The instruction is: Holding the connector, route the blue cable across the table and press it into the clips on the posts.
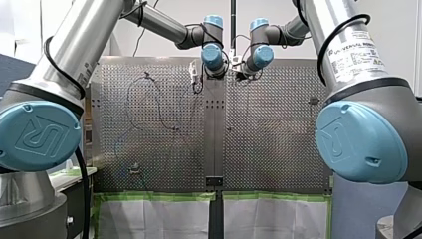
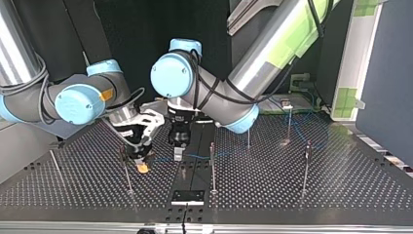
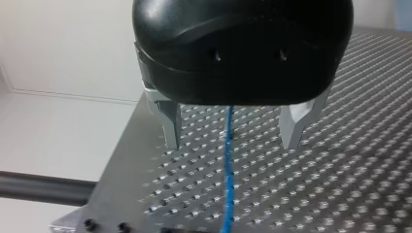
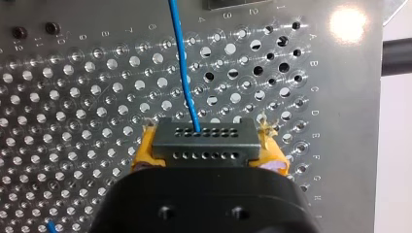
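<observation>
2 robot arms reach over the holed tabletop. They meet near the middle of the edge that lies far from their bases.

My right end effector is closed tight on the connector. The connector is a small dark block with 2 rows of little holes. The yellow pads press on the 2 ends of the block. The blue cable comes out of 1 of the holes and runs straight ahead, low over the tabletop.

My left end effector hangs just beside the right one, a bit closer to the dark strip down the tabletop's middle. Its 2 metal fingers stand wide apart and grip nothing. The blue cable runs between them and touches neither finger.

Thin posts stand upright on the tabletop. 1 is just beside the right end effector and 1 is near the left one. More posts stand well apart, toward the side edge where my left arm comes in. I cannot tell if the cable sits in any clip.
</observation>
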Tool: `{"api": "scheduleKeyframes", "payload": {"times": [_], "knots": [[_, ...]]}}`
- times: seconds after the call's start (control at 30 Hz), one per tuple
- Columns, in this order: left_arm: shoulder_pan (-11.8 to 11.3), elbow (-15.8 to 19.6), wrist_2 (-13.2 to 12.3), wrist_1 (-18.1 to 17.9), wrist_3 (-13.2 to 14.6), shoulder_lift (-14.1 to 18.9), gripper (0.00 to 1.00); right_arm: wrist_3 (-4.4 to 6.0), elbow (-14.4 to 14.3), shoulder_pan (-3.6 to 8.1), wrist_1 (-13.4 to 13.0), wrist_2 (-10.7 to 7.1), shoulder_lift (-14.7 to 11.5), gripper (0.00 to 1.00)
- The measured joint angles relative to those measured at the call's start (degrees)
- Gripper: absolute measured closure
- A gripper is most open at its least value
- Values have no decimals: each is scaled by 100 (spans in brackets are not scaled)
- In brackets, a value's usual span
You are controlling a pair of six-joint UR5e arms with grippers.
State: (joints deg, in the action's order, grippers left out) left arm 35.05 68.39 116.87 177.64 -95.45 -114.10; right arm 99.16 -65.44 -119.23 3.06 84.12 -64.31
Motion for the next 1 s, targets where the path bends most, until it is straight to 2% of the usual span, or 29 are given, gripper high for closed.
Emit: {"api": "scheduleKeyframes", "payload": {"times": [0.23,0.47,0.8,1.0], "knots": [[-77,-223,8,-83,0,-69,0,1,0,0,0,0,0,100],[-146,-314,-128,34,6,-252,0,8,0,0,0,0,1,100],[-168,-643,81,-223,22,-546,0,10,0,0,0,-8,-5,100],[-159,-832,121,-188,26,-801,0,9,0,5,-1,-7,-4,100]]}}
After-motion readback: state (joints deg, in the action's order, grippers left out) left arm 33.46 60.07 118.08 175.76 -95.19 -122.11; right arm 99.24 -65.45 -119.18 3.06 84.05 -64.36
